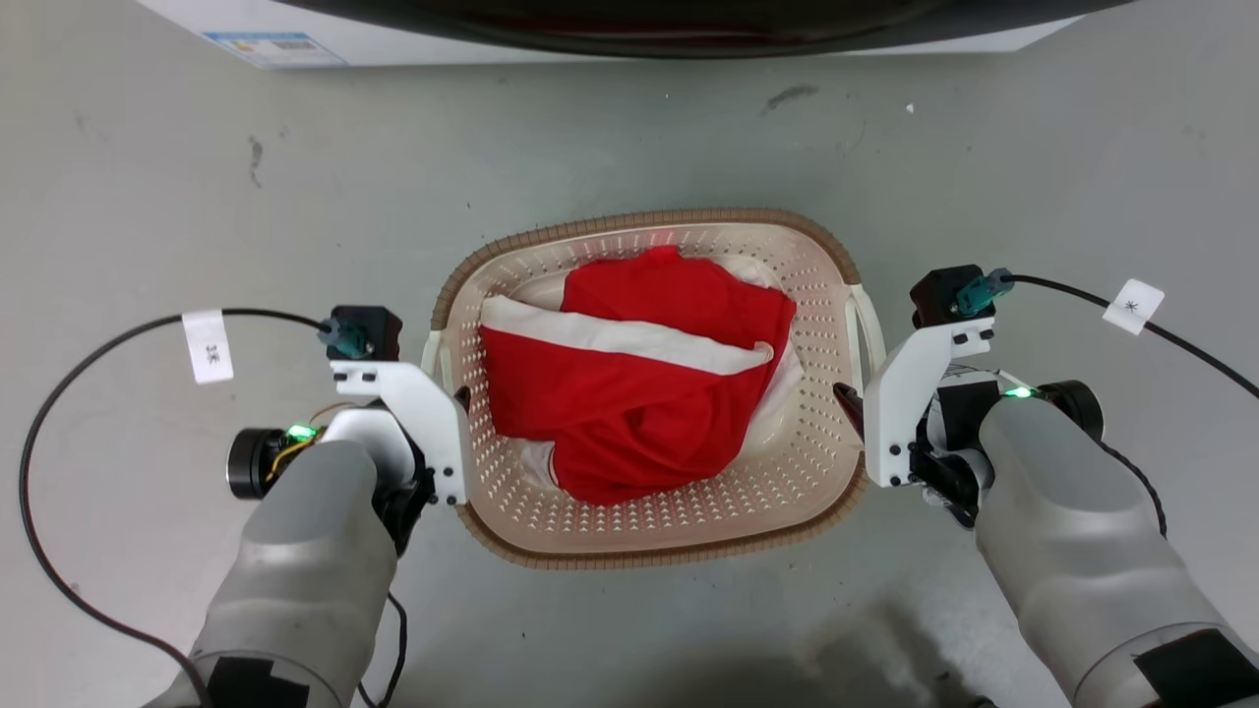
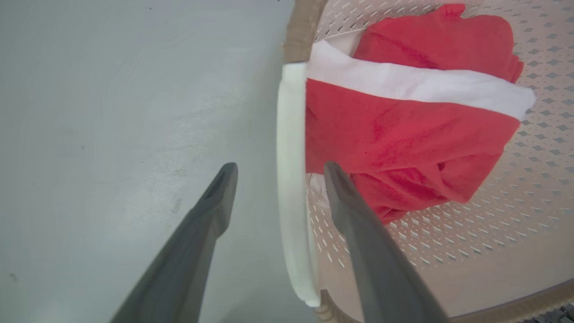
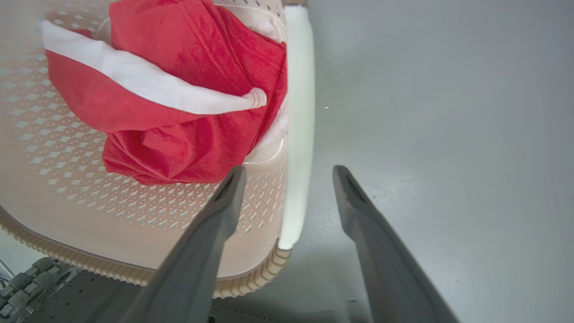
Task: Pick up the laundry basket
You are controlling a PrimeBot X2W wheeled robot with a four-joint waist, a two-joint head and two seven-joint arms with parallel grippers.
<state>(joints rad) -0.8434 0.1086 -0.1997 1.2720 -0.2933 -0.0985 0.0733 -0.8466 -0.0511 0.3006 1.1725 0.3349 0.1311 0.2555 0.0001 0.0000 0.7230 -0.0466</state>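
Dark grey and spread apart, the two fingers of the left tool straddle the white left handle of the laundry basket. One finger lies on the floor side at the lower left of the left wrist view, and the other lies over the perforated wall inside the basket. I cannot tell whether either finger touches the handle.

The right tool stands the same way. Its fingers are parted on either side of the white right handle, one over the basket's inside and one over the floor.

In the head view the basket sits in the middle of the frame on the grey floor, with a tool at each side. Its brown ribbed rim runs all around. Inside lies a crumpled red cloth with a white band across it. Along the top edge of that view runs a white appliance, well apart from the basket.
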